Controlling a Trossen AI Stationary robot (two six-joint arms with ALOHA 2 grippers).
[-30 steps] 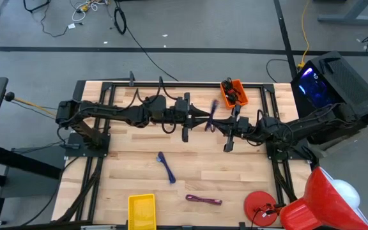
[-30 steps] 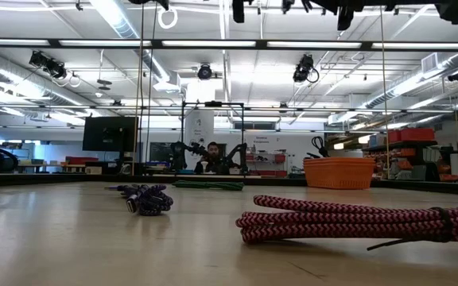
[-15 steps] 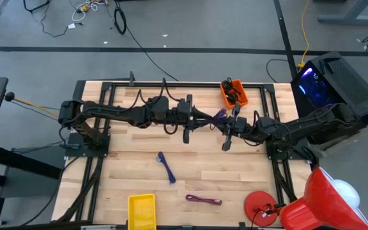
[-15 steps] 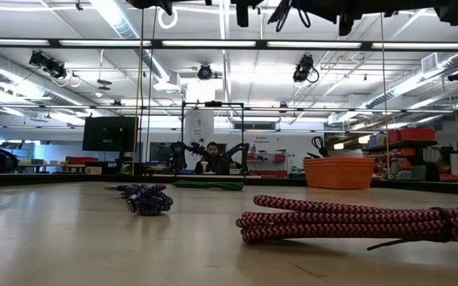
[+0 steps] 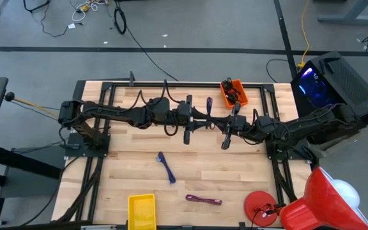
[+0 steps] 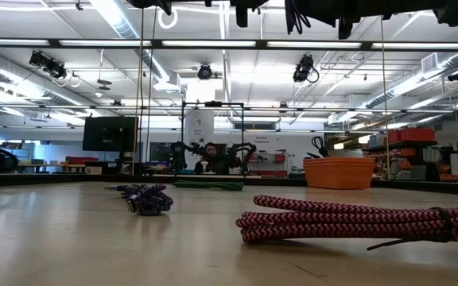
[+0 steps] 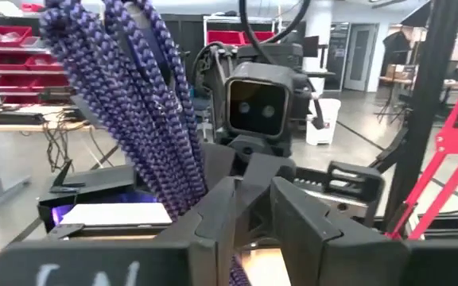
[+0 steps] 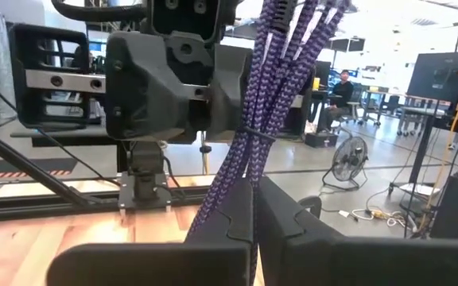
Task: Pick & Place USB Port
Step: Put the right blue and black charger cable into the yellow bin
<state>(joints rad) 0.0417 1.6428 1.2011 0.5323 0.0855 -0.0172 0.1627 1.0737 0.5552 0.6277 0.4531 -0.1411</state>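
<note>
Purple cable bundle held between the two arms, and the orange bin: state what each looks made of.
The purple cable bundle looks sheathed in braided fabric: a matte purple-and-pale herringbone weave shows in both wrist views. The left gripper is slightly open and the right gripper clamps the bundle. The orange bin looks like moulded plastic, with an even colour and thin straight walls, though that is less certain.

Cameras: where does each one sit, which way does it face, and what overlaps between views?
High: overhead, straight down on the table; both arms meet mid-table at the purple cable bundle.
Low: table height, level across; pink cable near, orange bin far; arms only at the top edge.
Left wrist: on the left arm, facing the right arm's camera; left gripper is slightly open.
Right wrist: opposite, facing the left arm; right gripper clamps the bundle.
Shared: both wrist views show the bundle.
</note>
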